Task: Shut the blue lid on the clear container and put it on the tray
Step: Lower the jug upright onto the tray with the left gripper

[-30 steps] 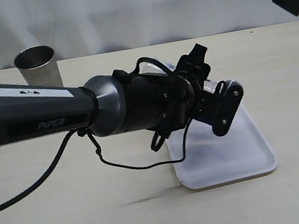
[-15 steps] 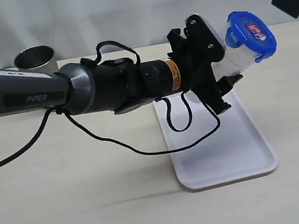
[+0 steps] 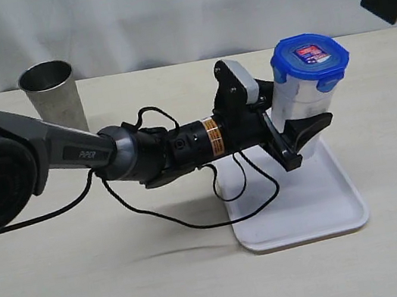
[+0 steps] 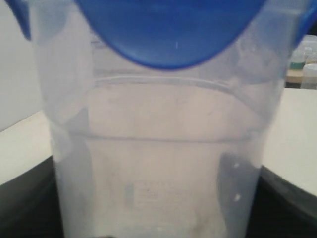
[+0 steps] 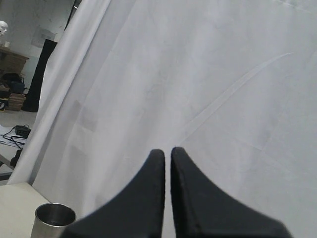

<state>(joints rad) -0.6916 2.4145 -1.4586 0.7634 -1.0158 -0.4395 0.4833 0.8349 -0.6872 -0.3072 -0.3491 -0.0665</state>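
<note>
The clear container (image 3: 303,103) stands upright in my left gripper (image 3: 300,121), which is shut on its lower body. The blue lid (image 3: 309,57) sits on its rim, sticker facing up. A black finger (image 3: 310,129) hides the container's base, so I cannot tell whether it touches the white tray (image 3: 302,215) beneath it. In the left wrist view the container (image 4: 158,158) fills the frame, with the lid (image 4: 168,29) at its rim and a dark finger (image 4: 240,193) on each side. My right gripper (image 5: 167,153) is shut and empty, raised at the far right.
A steel cup (image 3: 52,93) stands at the back left of the table, and shows as the cup (image 5: 53,218) in the right wrist view too. The left arm's black cable (image 3: 195,218) hangs down to the table beside the tray. A white curtain backs the scene.
The left wrist has turned and drawn back: the container went from hidden behind it, to tilted with the lid facing sideways, to upright over the tray's far end. The right arm has not moved.
</note>
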